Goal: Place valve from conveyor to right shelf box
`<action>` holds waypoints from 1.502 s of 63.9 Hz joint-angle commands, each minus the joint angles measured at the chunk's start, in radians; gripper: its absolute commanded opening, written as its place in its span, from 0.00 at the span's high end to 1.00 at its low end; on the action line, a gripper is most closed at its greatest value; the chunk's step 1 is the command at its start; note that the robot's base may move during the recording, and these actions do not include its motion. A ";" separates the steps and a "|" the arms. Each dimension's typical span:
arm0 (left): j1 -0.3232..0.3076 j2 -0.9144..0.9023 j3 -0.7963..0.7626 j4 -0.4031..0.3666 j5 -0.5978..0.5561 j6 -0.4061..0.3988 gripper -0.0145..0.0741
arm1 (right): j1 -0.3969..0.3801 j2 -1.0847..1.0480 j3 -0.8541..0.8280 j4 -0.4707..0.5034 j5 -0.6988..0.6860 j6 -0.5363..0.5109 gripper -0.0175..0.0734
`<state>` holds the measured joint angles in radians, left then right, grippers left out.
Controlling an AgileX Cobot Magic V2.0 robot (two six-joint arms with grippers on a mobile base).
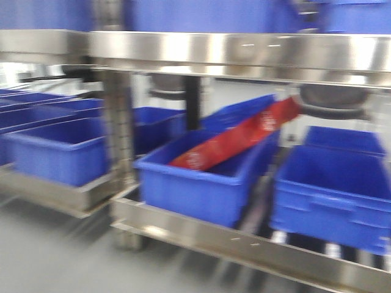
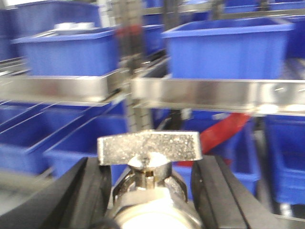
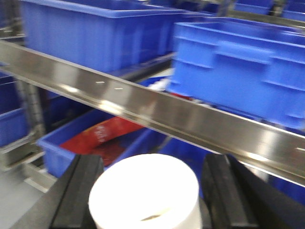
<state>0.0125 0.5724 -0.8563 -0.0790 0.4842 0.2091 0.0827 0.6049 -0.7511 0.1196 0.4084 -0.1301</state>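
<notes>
Between the black fingers (image 2: 88,191) of the left gripper (image 2: 150,167): valve (image 2: 148,145), grainy silver metal, flat wing handle, body cut off below, clamped | right gripper (image 3: 152,167): closed on smooth white cylinder (image 3: 143,195) | far: shiny steel shelf (image 1: 244,52), blue plastic box (image 1: 189,189) holding red packet (image 1: 238,140), all blurred | grey floor (image 1: 49,256)

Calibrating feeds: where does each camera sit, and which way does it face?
Front: on the robot, facing steel shelves of blue plastic bins; no arm shows.
Left wrist: behind the left gripper holding a silvery metal valve, facing shelves.
Right wrist: likewise, behind the right gripper holding a white round container.
Shared: the red packet in a bin.
</notes>
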 commanded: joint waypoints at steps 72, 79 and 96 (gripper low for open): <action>-0.007 -0.007 -0.007 -0.008 -0.056 -0.005 0.96 | -0.001 -0.007 -0.018 -0.005 -0.079 -0.003 0.98; -0.007 -0.007 -0.007 -0.008 -0.056 -0.005 0.96 | -0.001 -0.007 -0.018 -0.005 -0.079 -0.003 0.98; -0.007 -0.007 -0.007 -0.008 -0.057 -0.005 0.96 | -0.001 -0.007 -0.018 -0.005 -0.079 -0.003 0.98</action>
<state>0.0125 0.5724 -0.8563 -0.0809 0.4824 0.2091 0.0827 0.6049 -0.7511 0.1196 0.4065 -0.1301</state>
